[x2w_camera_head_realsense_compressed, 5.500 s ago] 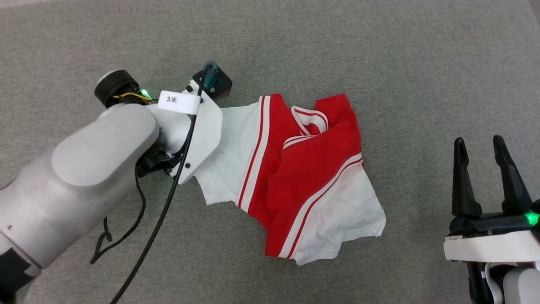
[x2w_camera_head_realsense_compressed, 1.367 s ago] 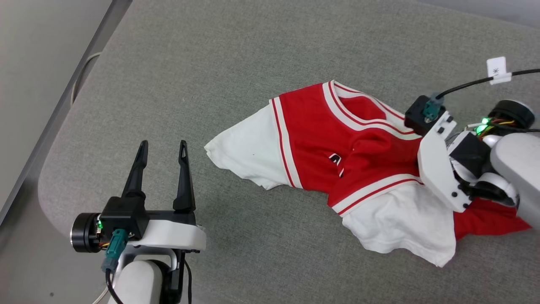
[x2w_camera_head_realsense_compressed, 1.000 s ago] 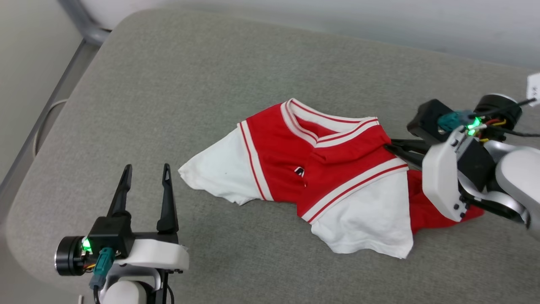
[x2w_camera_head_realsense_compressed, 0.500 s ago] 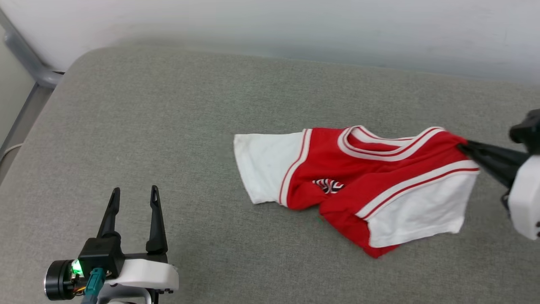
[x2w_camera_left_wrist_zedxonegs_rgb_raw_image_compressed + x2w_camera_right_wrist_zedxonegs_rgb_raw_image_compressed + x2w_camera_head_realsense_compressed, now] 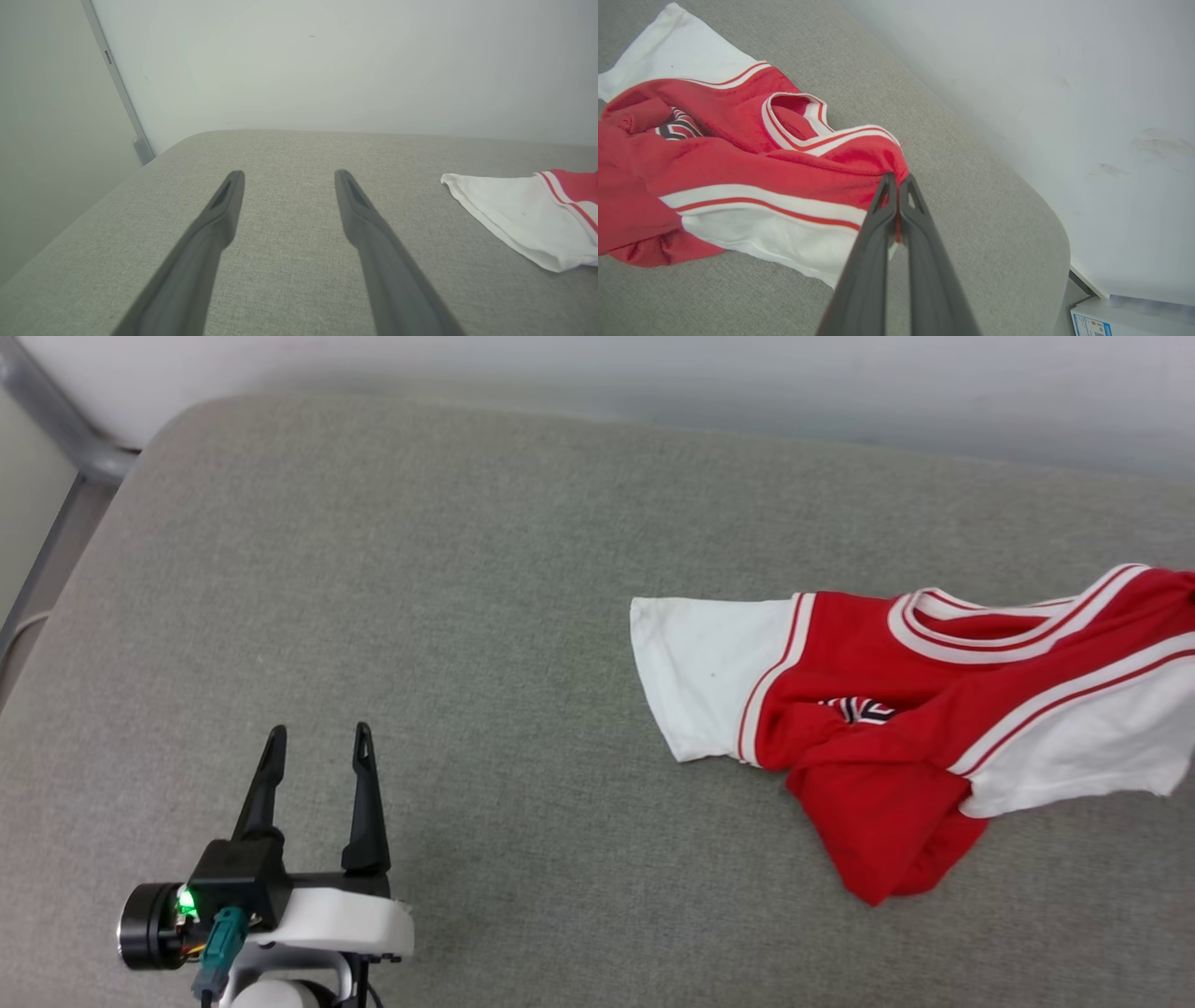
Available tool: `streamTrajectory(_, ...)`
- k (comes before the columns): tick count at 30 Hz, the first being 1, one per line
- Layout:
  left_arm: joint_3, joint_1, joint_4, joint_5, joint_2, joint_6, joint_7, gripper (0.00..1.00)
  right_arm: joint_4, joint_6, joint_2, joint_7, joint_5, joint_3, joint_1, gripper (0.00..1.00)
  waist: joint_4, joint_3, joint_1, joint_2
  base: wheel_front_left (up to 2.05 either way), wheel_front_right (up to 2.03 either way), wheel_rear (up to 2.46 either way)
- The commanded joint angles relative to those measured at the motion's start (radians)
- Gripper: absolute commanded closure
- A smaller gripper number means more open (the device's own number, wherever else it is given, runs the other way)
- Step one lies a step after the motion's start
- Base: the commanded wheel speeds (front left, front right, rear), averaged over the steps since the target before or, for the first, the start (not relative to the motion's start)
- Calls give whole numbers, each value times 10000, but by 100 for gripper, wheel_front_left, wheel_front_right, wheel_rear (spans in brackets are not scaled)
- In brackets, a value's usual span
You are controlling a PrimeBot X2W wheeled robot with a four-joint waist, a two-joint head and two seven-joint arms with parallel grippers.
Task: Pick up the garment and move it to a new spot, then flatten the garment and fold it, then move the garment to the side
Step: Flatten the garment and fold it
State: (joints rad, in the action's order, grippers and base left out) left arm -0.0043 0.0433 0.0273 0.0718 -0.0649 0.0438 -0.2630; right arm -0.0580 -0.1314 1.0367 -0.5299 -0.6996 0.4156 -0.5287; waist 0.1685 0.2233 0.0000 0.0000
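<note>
Move step — R gripper (image 5: 896, 181) clenched on garment (image 5: 887, 663) shoulder, 3 o'clock; L gripper (image 5: 317, 743) wide, empty, 7 o'clock. Next: release, flatten.

Grey fabric cushion (image 5: 373, 569) w/ rounded corners, plain white wall (image 5: 653, 373) behind

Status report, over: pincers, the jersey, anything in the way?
Left pincer open, apart from the garment. Right pincer shut on its red shoulder edge. Garment crumpled on grey cushion. No obstruction seen.
</note>
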Motion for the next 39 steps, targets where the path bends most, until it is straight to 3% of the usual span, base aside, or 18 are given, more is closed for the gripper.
streamTrajectory(1, -76, 220, -9, -8, 27, -40, -25, 0, 191, 14, 2, -247, 128, 54, -322, 100, 287, 353, 0, 0, 0, 0, 0)
streamTrajectory(7, -353, 712, -84, 100, 105, -47, -23, 0, 1128, 14, 94, -1097, 787, 740, -1882, 100, 892, 1369, 0, 0, 0, 0, 0)
streamTrajectory(17, -805, 1528, -265, 388, 152, 85, -23, 0, 3379, 14, -927, -1943, 1140, 2692, -4488, 100, 1529, 2567, 0, 0, 0, 0, 0)
streamTrajectory(30, -1000, 1784, -312, 423, 150, 289, -23, 0, 5128, 8, -1529, -1466, 315, 4363, -4996, 100, 1484, 2742, 0, 0, 0, 0, 0)
streamTrajectory(31, -979, 1760, -297, 402, 152, 291, -25, 0, 5204, 8, -1558, -1256, 212, 4306, -5051, 95, 1448, 2689, 0, 0, 0, 0, 0)
streamTrajectory(32, -955, 1723, -268, 376, 149, 291, -25, 0, 5283, 10, -1570, -1034, 112, 4246, -5052, 69, 1411, 2610, 0, 0, 0, 0, 0)
streamTrajectory(33, -930, 1668, -252, 351, 149, 286, -25, 0, 5327, 10, -1585, -751, 23, 4163, -5040, 13, 1364, 2515, 0, 0, 0, 0, 0)
streamTrajectory(34, -902, 1608, -249, 345, 149, 271, -25, 0, 5341, 11, -1603, -405, -69, 4045, -5030, 0, 1308, 2408, 0, 0, 0, 0, 0)
streamTrajectory(39, -661, 1309, -286, 166, 151, 206, -23, 0, 5166, 13, -1432, 1303, -553, 3540, -4482, 0, 943, 1806, 0, 0, 0, 0, 0)
